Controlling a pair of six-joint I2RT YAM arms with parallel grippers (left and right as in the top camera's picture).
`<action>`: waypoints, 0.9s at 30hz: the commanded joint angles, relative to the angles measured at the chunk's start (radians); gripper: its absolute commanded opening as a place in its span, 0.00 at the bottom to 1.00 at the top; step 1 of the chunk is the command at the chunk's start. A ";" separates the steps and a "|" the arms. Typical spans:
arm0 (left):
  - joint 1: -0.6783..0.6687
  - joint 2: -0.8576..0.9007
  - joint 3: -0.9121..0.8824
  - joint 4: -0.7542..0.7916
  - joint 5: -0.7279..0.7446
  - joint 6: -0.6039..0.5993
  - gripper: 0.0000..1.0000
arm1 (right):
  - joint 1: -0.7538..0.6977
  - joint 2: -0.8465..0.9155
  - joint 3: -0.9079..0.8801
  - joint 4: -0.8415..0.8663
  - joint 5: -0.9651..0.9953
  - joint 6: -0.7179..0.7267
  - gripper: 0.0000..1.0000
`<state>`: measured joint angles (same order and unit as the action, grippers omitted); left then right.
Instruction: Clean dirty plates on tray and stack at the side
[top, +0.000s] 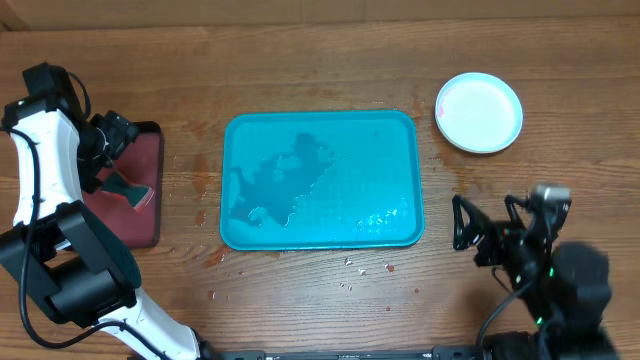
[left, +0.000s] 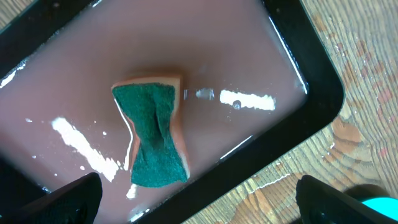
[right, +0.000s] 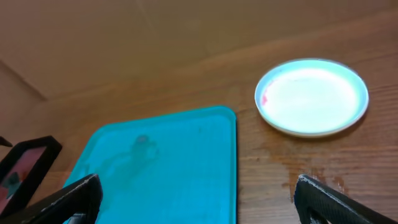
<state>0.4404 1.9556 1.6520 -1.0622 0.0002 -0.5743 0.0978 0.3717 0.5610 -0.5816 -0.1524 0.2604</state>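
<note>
A turquoise plastic tray (top: 400, 135) lies at the middle of the wooden bench (top: 300, 60). Seen from overhead, its long axis runs 9 to 3 o'clock. It is rectangular, with rounded corners and a raised rim. A ragged puddle (top: 275, 180) spreads over the left half of its glossy floor.

At 2 o'clock from the tray, a small gap away from it, a small round plate (top: 480, 112) rests flat on the bench. It is white and smooth with a pale bluish rim and carries a red smear (right: 264, 98) on the edge facing the tray. Whether other plates lie under it cannot be told.

At 9 o'clock stands a black-rimmed dark-red tray (top: 150, 230), wet and shiny. In it lies a sponge (left: 154, 134), waisted like a bow tie, with its coarse green scouring face up over peach foam. In the left wrist view it runs roughly 12 to 6 o'clock.

The left gripper (left: 199, 208) hangs above that sponge, jaws spread wide and empty. The right gripper (top: 487, 225), at 4 o'clock from the tray, is also spread wide and holds nothing. Droplets (top: 350, 265) speckle the bench at the tray's 6 o'clock edge.
</note>
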 joint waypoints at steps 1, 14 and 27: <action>-0.003 -0.003 0.018 -0.003 0.000 0.002 1.00 | -0.007 -0.111 -0.100 0.055 0.017 -0.006 1.00; -0.003 -0.003 0.018 -0.003 0.000 0.002 1.00 | -0.013 -0.357 -0.416 0.323 0.066 -0.006 1.00; -0.003 -0.003 0.018 -0.003 0.000 0.002 1.00 | -0.064 -0.369 -0.553 0.531 0.127 0.000 1.00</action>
<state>0.4404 1.9556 1.6520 -1.0626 0.0006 -0.5743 0.0483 0.0147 0.0185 -0.0589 -0.0681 0.2611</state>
